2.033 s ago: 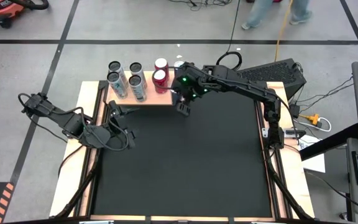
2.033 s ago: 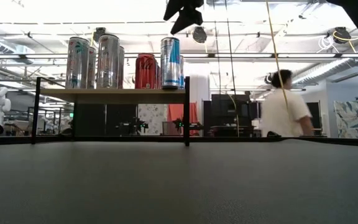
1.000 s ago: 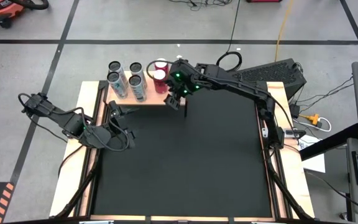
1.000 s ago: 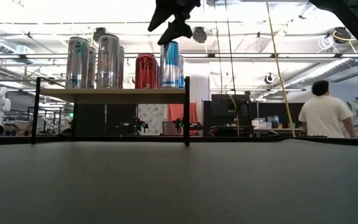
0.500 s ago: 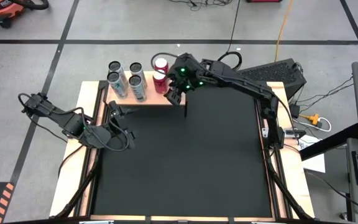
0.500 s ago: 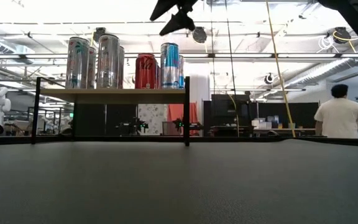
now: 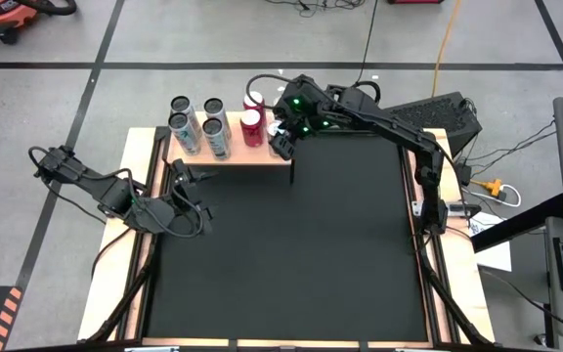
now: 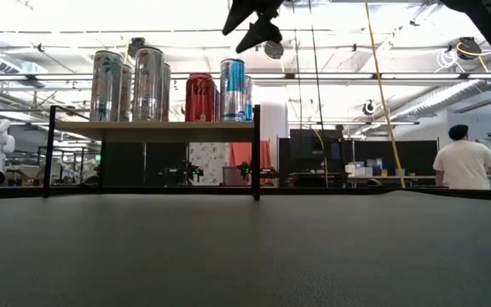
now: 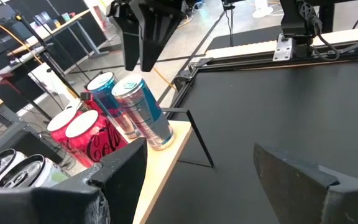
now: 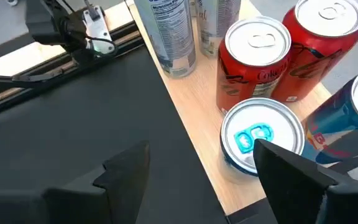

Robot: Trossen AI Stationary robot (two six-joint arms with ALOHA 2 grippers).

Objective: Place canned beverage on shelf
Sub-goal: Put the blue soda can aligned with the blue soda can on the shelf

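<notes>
The shelf [image 7: 231, 154] is a light wooden top on thin dark legs at the table's far left. Several cans stand upright on it: silver ones [image 8: 148, 83], red ones [image 10: 253, 62] and blue ones [image 9: 139, 113]. My right gripper [image 8: 257, 20] hangs open above the shelf's right end, over a blue can [image 10: 261, 138], with nothing between its fingers. In the right wrist view its fingers [image 10: 124, 169] stand wide apart. My left gripper [image 9: 204, 186] waits open near the table's left edge, pointing at the shelf.
The black mat [image 7: 291, 254] spreads in front of the shelf. A person [image 8: 465, 162] walks in the room beyond the table. A keyboard [image 7: 428, 115] and cables lie past the far right corner.
My right gripper has risen from just above the blue can's top and drifted toward the table's far right, staying open. The front blue can has moved back a little on the shelf; the others have kept still. The person in the background has walked further right.
</notes>
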